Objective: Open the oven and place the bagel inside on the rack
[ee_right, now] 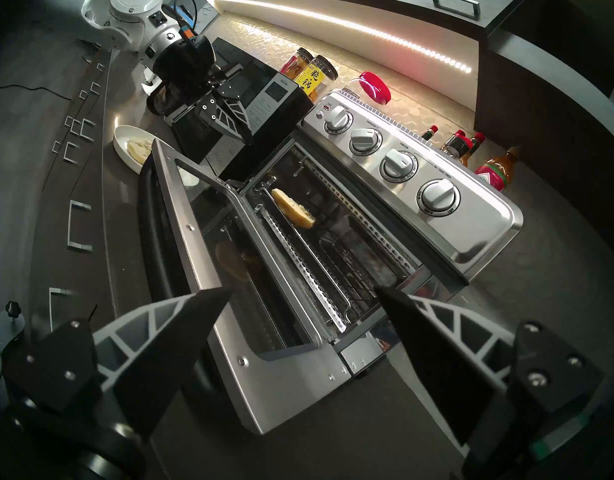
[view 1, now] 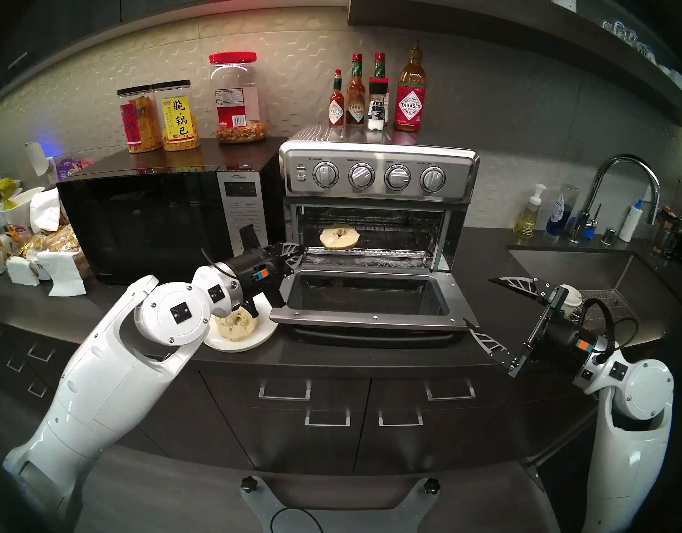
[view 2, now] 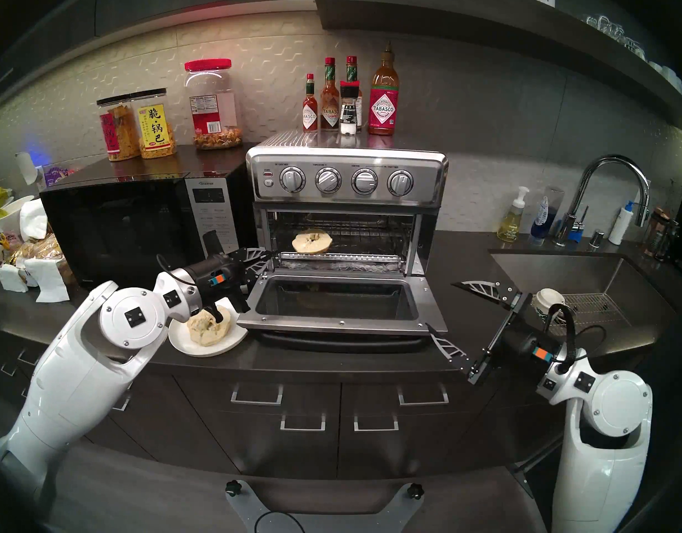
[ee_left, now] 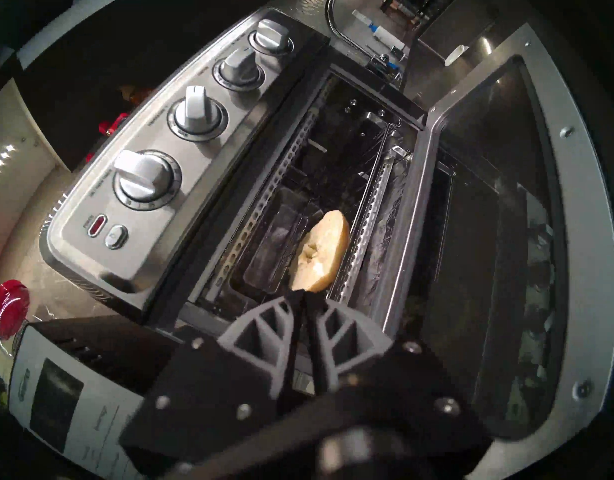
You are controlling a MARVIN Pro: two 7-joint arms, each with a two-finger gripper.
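The oven door hangs open. One bagel half lies on the rack inside, just past the tips of the left hand. That hand's fingers are pressed together with nothing between them. The other bagel half sits on a white plate on the tabletop, under the left hand. The right hand waits beside the door with its fingers wide apart and empty.

Dim kitchen, dark fisheye rim bending every edge. An LED strip under the cabinets glares pink-white, well beyond the right jaws. Left jaws blur softly up close.
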